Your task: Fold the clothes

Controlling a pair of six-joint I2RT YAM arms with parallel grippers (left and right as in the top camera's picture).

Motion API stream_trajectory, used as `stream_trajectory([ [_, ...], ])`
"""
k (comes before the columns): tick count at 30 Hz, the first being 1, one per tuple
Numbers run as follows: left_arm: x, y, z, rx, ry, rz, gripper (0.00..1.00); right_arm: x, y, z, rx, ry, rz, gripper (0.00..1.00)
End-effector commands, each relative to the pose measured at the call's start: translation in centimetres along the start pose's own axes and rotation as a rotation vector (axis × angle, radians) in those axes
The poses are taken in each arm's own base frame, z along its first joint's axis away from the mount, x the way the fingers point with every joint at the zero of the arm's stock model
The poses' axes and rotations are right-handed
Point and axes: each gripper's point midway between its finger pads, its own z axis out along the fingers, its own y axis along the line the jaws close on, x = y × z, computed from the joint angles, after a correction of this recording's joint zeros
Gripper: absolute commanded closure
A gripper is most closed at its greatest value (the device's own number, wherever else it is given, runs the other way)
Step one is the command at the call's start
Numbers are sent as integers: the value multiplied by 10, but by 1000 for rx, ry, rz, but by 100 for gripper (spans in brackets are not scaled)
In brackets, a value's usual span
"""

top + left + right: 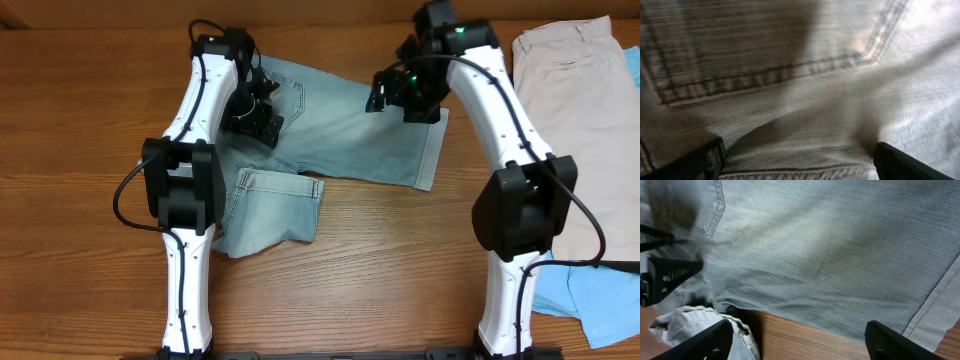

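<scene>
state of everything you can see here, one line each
denim shorts, rumpled, one leg stretched out, the other doubled back, not yet folded
beige shorts, lying flat at the far right, untouched
sky-blue garment, lying flat at the near right, untouched
left pincer, open, over the denim by a back pocket, holding nothing
right pincer, open, over the denim's edge, holding nothing

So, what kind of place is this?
Probably a robot lab or test bench, not a home: a left arm and a right arm stand at a wooden table, with denim shorts lying between them and beige shorts aside.
</scene>
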Motion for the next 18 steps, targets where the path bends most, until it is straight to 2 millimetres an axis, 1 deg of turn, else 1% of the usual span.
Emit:
stream_trajectory([
  [1,23,46,20,-147,99,-222,0,-2,10,-20,42,-66,0,11],
  [3,36,60,27,-168,144,-308,0,1,14,-18,47,-55,-8,11],
  [6,56,79,41,-148,198,-454,0,6,19,-11,51,-35,-6,10],
  [9,70,90,49,-82,223,-570,0,12,24,-3,50,-9,-1,10],
  [14,77,91,48,101,206,-673,0,28,46,13,39,33,-49,10],
  [17,75,88,43,227,176,-722,0,42,65,25,37,60,-88,10],
  [18,73,88,41,273,161,-740,0,50,74,31,33,76,-107,10],
])
